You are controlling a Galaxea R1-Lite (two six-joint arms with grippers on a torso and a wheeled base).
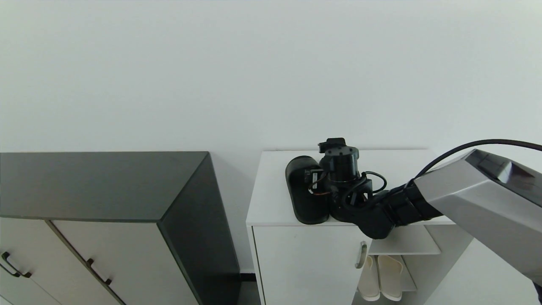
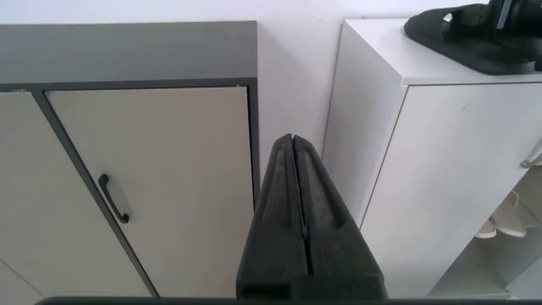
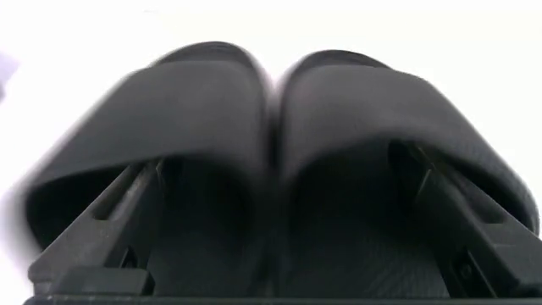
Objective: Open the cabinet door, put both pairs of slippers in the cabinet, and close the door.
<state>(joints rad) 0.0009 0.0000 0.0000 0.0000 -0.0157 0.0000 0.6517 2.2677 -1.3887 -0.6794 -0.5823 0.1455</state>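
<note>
The right gripper is pushed into the black slippers, jaws wide apart with one finger under each strap; the pair lies at the front edge of the top of the white cabinet, left of its middle. A dark-topped cabinet stands beside it, and below, past the door and its handle, white slippers sit on a lower shelf. The right arm crosses the top's front edge near its right corner, wrist bent down; the left gripper hangs before the gap between the cabinets, jaws together

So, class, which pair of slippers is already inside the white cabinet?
The white pair, standing inside it; the black rubber pair lies on top instead.
</note>
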